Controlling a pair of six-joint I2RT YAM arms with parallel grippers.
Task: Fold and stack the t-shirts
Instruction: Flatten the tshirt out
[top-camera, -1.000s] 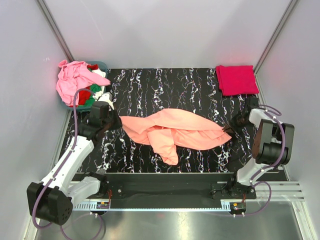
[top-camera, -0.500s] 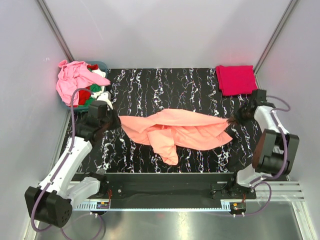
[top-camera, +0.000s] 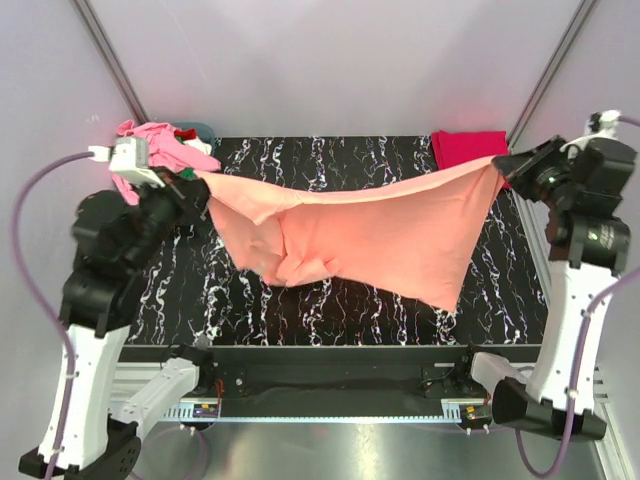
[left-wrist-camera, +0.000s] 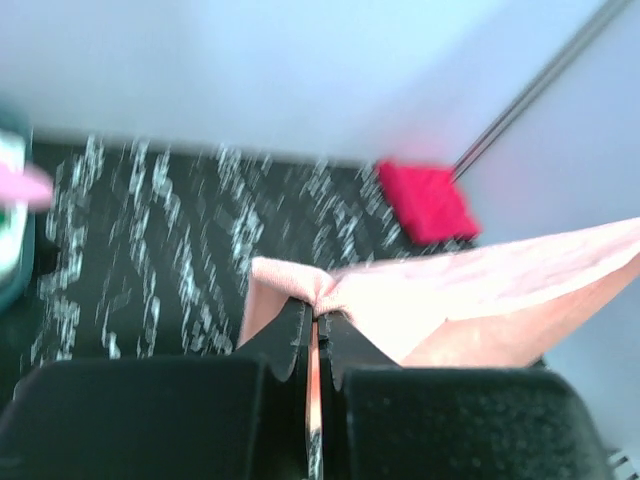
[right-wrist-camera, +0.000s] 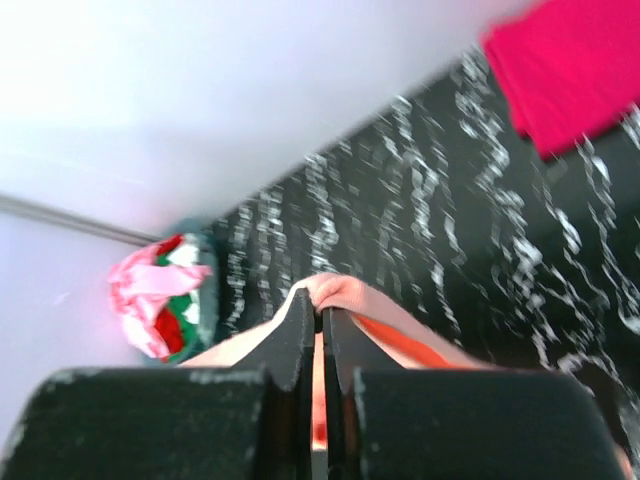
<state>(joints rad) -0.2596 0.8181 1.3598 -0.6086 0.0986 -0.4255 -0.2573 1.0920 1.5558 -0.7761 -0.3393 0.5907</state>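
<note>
The salmon-orange t-shirt hangs stretched in the air between both arms, sagging toward the table in the middle. My left gripper is shut on its left corner; in the left wrist view the cloth bunches at the closed fingertips. My right gripper is shut on its right corner, shown pinched in the right wrist view. The folded crimson-pink t-shirt lies at the far right corner, also in the left wrist view and the right wrist view.
A teal tub at the far left holds a heap of light pink, red, green and white shirts, also seen in the right wrist view. The black marbled table sits between grey walls.
Both arms have risen high and spread apart, lifting the salmon-orange shirt off the table and stretching it out. Before, it lay crumpled on the table with the grippers low at its ends.
</note>
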